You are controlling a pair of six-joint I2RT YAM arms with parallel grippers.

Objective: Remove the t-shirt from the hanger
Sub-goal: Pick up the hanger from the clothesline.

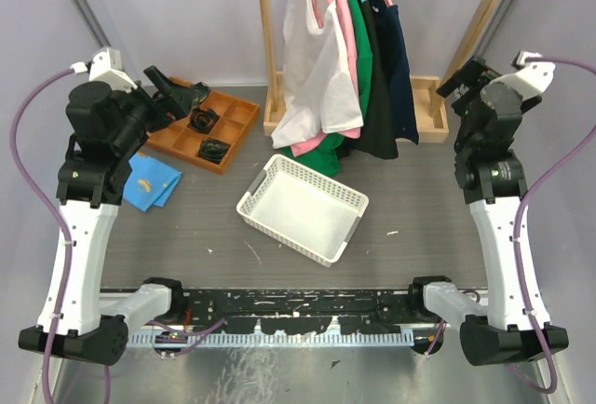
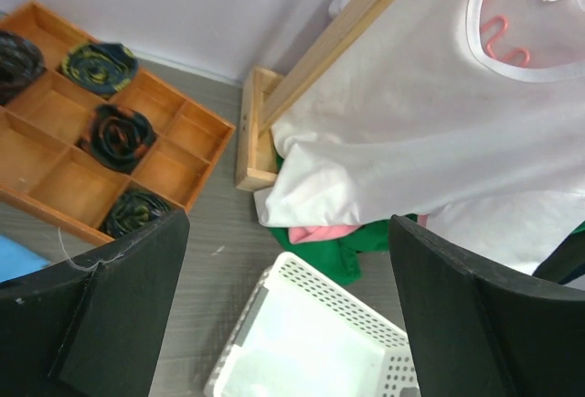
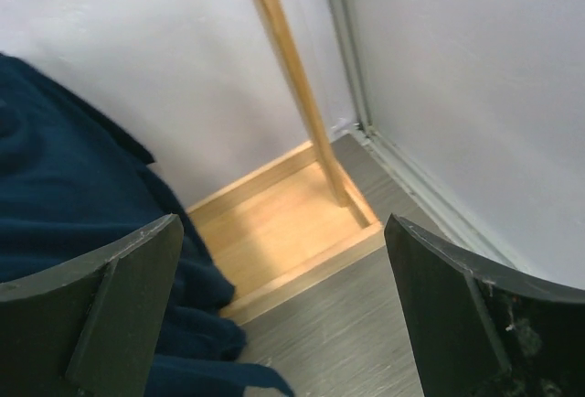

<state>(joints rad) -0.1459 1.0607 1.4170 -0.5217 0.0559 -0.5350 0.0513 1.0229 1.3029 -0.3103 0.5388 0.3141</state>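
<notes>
Grey table point(image 1: 419, 236) fills the frame. Wooden rack point(image 1: 265, 41) at top centre carries several tees. The white t-shirt point(image 1: 317, 78) hangs leftmost on a pink hanger point(image 2: 505, 38), upper right in the L wrist view. White basket point(image 1: 279, 234) sits centre, just below the shirts. Left gripper point(image 2: 288, 223), upper left of the top view, is spread wide & empty, aimed at the white t-shirt w/o touching. Right gripper point(image 3: 283, 219), at right, is likewise spread & empty beside the navy tee point(image 3: 55, 168), well apart from the white t-shirt.
</notes>
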